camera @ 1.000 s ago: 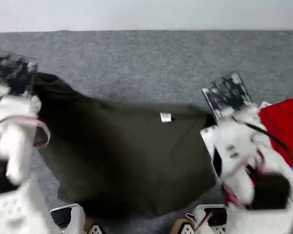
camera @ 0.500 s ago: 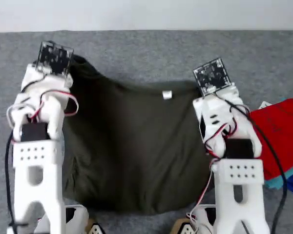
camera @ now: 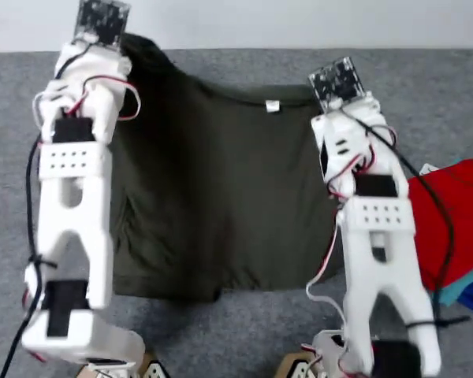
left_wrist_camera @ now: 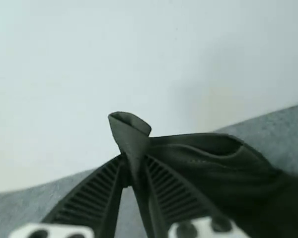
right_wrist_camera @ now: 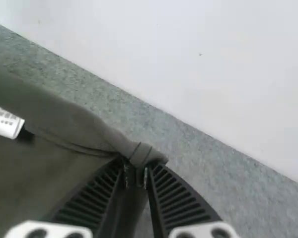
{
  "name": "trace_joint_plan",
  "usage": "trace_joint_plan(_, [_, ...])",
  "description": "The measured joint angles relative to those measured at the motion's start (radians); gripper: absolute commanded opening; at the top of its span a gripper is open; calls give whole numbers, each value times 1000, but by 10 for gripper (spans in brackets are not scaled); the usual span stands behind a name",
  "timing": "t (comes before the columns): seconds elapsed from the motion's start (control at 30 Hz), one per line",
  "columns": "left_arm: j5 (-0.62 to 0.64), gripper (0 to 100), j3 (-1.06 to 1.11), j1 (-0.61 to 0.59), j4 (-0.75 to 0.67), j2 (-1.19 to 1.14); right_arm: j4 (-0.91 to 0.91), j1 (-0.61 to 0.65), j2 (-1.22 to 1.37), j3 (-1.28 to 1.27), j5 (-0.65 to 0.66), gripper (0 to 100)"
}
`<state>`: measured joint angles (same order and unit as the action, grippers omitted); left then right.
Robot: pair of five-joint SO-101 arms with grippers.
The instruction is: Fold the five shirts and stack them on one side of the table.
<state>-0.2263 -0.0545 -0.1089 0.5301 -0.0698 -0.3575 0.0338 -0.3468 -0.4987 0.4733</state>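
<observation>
Nearest the arm bases, the dark olive shirt [camera: 221, 189] lays its hem on the grey counter [camera: 244, 339], its body spread flat between the two arms. At the counter's right edge sits a stack of folded shirts [camera: 457, 213], red on top, teal and blue beneath. Farther out, the right end effector [right_wrist_camera: 135, 171] is clamped on the shirt's far edge, near the white neck label [camera: 272, 105]. Farthest out, the left end effector [left_wrist_camera: 134, 171] pinches a shoulder fold that sticks up against the pale wall [left_wrist_camera: 139, 49].
</observation>
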Motion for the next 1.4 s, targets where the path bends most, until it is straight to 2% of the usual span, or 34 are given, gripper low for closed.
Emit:
trace_joint_plan(0.5, [0, 5, -586, 40, 0, -470, 0, -68, 423, 462, 0, 9])
trace_joint_plan(0.8, [0, 5, -829, 87, 0, -621, 0, -75, 519, 617, 0, 9])
trace_joint_plan(1.0, [0, 5, -939, 103, 0, -669, 0, -97, 519, 628, 0, 9])
trace_joint_plan(1.4, [0, 5, -1010, 110, 0, -674, 0, -133, 519, 683, 0, 9])
